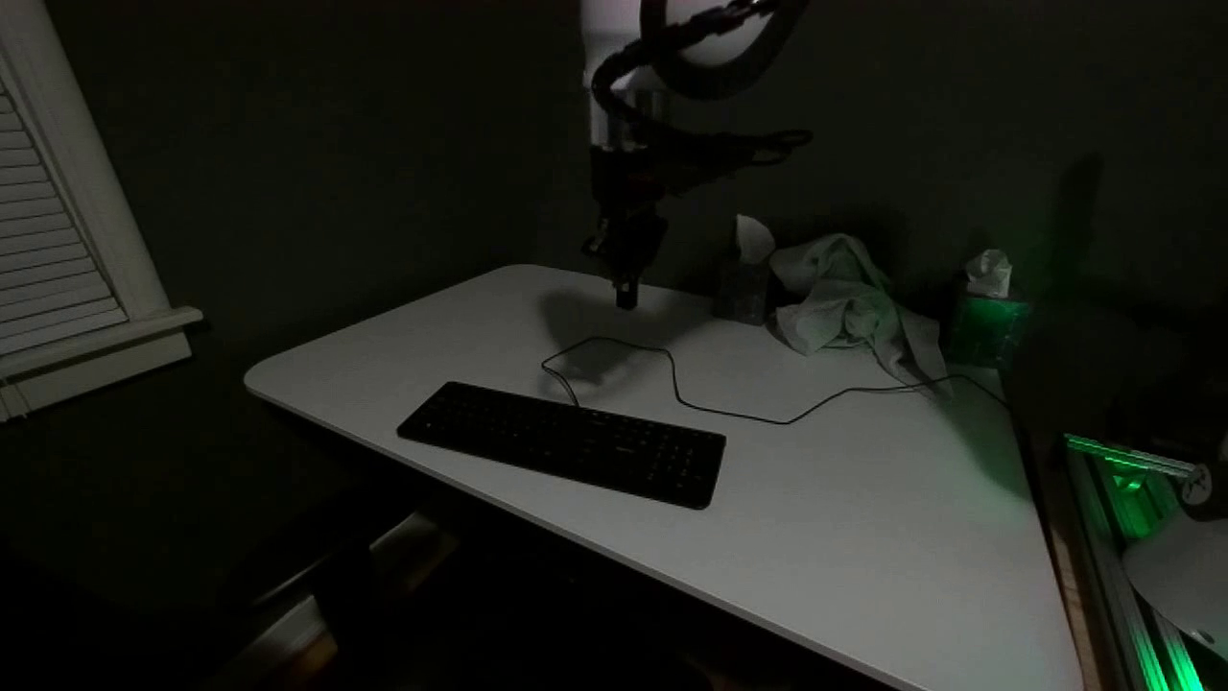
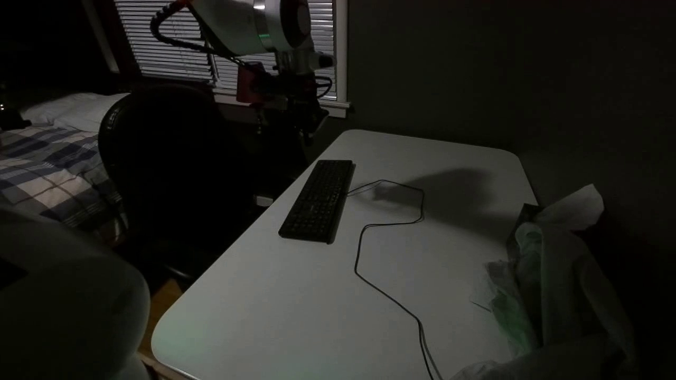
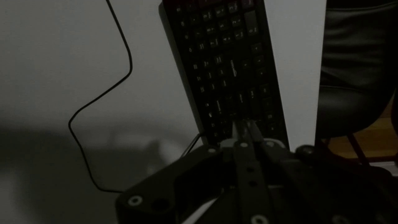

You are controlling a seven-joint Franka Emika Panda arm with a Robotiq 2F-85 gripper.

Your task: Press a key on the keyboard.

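The long black keyboard (image 1: 566,443) lies flat on the white table near its edge. It also shows in an exterior view (image 2: 319,203) and in the wrist view (image 3: 230,68), where its number keys are at the top. My gripper (image 1: 626,293) hangs in the air, pointing down, well above the table. It also shows in an exterior view (image 2: 308,138). In the wrist view my gripper (image 3: 246,125) has its fingertips together with nothing between them. The fingertips overlap the keyboard there and hide part of its keys, but they are apart from it.
A thin dark cable (image 1: 729,413) winds across the table (image 1: 844,537) from the keyboard. Tissue boxes (image 1: 743,288) (image 1: 988,326) and crumpled white cloth (image 1: 844,297) stand along the back edge. A black chair (image 2: 174,158) stands beside the table's edge near the keyboard.
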